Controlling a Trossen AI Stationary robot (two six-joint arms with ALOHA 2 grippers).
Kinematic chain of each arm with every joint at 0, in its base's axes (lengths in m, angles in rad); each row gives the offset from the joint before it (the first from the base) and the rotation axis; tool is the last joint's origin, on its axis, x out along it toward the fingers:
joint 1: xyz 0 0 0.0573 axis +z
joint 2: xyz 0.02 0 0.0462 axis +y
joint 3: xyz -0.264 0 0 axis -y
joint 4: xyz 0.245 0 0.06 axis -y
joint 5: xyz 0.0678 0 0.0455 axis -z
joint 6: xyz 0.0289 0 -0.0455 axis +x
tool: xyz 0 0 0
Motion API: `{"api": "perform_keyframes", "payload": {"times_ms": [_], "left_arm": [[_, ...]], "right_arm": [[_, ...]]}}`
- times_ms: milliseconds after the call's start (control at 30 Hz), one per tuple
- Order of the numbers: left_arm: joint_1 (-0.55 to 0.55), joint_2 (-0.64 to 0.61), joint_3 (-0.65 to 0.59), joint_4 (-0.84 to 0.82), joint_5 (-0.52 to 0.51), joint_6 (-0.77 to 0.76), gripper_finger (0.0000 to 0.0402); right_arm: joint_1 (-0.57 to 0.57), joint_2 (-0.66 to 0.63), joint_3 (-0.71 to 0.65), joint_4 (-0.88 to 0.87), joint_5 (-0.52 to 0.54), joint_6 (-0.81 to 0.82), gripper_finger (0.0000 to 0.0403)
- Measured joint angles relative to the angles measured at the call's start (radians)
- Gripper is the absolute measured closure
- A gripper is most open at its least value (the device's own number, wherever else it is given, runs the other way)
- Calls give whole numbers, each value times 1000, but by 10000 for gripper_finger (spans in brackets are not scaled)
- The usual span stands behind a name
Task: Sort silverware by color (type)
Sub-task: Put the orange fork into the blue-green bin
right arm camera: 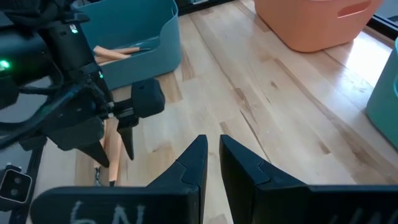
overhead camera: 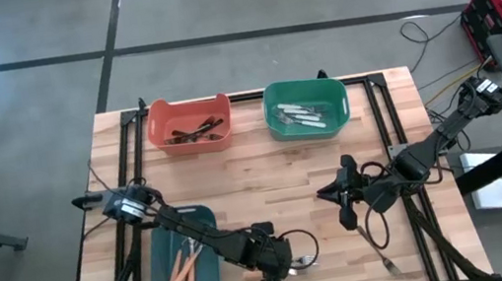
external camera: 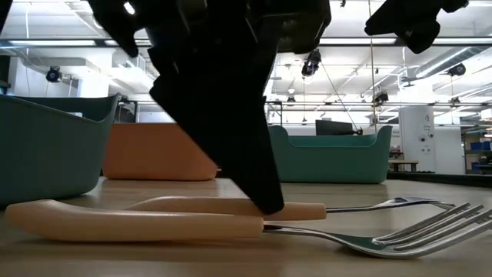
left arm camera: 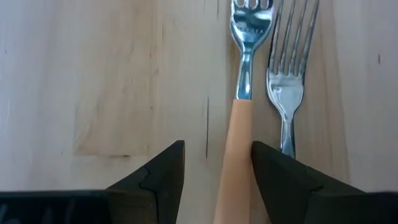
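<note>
Two orange-handled forks lie side by side on the wooden table near its front edge, metal heads toward the right. My left gripper points steeply down over them and is open. Its fingers stand on either side of one fork's orange handle. One finger reaches down between the two handles. My right gripper hovers shut above the table's middle right, holding nothing. Another fork lies near the front right. My left gripper's fingers come from above, slanting, and lie astride the orange handle at about mid-length. One finger stands right against the handle's side, and I cannot tell whether it touches. The other finger is apart from it. The fork lies flat on the table.
A blue bin with orange-handled pieces stands at the near left. An orange bin with black pieces and a green bin with white-handled pieces stand at the far edge. Bare wood lies between the bins and the arms.
</note>
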Motion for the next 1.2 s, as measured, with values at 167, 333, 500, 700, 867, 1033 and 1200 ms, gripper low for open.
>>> {"api": "perform_keyframes", "payload": {"times_ms": [167,333,500,700,867,1033,1200], "left_arm": [[12,0,-5,-3,3,6,233],[32,0,-8,7,19,48,233],[59,0,-39,78,95,105,241],[71,0,-46,84,129,103,265],[75,0,-48,84,130,103,294],[78,0,-48,83,130,103,322],[87,0,-48,84,134,113,327]], "right_arm": [[0,0,0,-20,0,0,370],[0,0,0,-30,0,0,370],[0,0,1,-29,0,5,370],[0,0,1,-29,0,7,370],[0,0,1,-27,0,12,370],[0,0,1,-27,0,12,370],[0,0,1,-25,0,17,370]]}}
